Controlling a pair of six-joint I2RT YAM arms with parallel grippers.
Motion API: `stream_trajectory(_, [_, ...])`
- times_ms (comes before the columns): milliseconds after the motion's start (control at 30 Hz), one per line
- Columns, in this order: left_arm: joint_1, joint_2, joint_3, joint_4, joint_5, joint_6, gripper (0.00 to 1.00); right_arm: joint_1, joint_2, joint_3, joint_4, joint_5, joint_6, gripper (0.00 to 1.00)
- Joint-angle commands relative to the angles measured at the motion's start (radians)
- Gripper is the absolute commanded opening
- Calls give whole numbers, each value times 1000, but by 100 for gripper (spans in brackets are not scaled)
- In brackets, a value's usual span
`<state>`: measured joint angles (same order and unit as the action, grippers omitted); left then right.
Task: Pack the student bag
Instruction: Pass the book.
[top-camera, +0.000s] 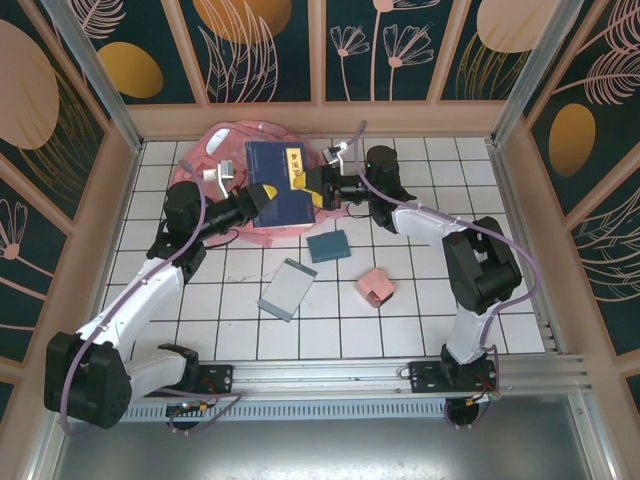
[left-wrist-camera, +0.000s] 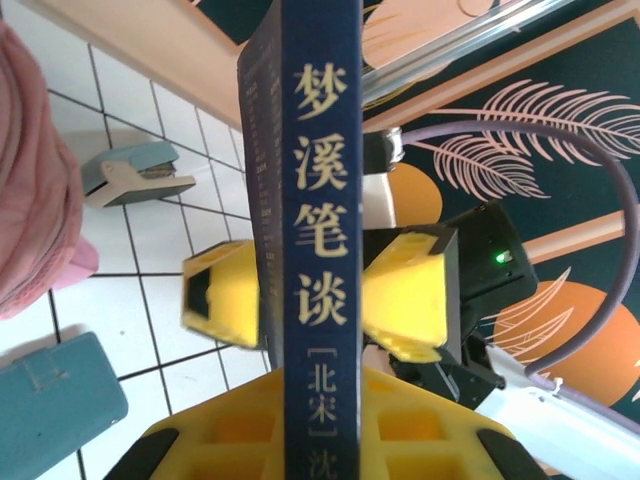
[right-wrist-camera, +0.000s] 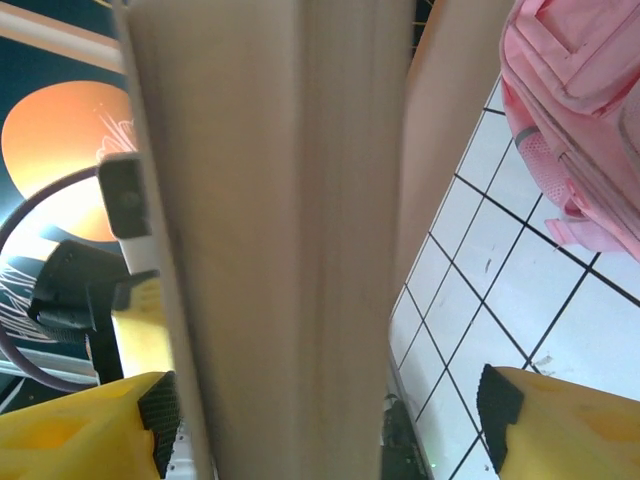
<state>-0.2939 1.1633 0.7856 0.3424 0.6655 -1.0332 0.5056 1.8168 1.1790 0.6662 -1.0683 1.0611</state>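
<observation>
Pinching one blue book (top-camera: 280, 165) by one student bag (top-camera: 208, 150), left gripper (top-camera: 265, 196) jaws; right gripper (top-camera: 316, 190) jaws spread.

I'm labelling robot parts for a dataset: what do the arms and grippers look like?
The left arm and right arm have white links between black joints, each trailed by a purple cable. The fingers are chunky yellow plastic with black tips.
</observation>
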Motion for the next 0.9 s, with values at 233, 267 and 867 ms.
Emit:
stream_trajectory(233, [-6, 77, 96, 112, 51, 6, 0, 3, 1, -25, 181, -62, 110, 81])
stream_trajectory(267, [-6, 83, 90, 115, 51, 6, 0, 2, -2, -24, 209, -73, 128, 77])
stream_trajectory(867, [-7, 220, 178, -58, 60, 129, 0, -103, -88, -46, 91, -86, 35, 0])
